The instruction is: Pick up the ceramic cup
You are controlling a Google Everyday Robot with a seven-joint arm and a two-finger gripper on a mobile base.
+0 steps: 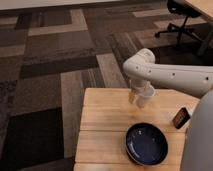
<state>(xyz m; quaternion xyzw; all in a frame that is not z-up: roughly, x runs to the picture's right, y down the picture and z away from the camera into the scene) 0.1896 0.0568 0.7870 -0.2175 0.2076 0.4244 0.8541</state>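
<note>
Nearest to me, bottom right: a big pale grey blurred mass point(199, 137), prob part of the robot, blocks the table's right corner. Next to it, the wooden slat table point(102, 125), light wood, boards running left-right.

On the near-right part of the table sits the dark blue bowl point(146, 144), wide, shallow, mouth up. Well apart from the cup, closer to me, not between the arm and the cup. At the right edge, a small dark box-like item point(180, 118) w/ an orange-brown side, partly cut off by the grey mass; can't tell what it is.

Further back, near the table's far edge, right of centre: the ceramic cup point(145, 97), small, white, no handle. It stands upright, long axis vertical, mouth up, narrowing slightly to the base. Top of it is partly covered by the arm.

Gripper point(134, 94) is right at the cup's left side, hanging down from the white arm point(165, 75) that comes in from the right and bends at a rounded elbow above the cup. One tan finger point(131, 95) shows just left of the cup, touching or nearly so. Cannot tell if the jaws are spread or pinching the cup.

Beyond the table: striped carpet point(60, 55) in browns and greys. Far back right, an office chair base point(181, 31) and a desk corner point(202, 6).
</note>
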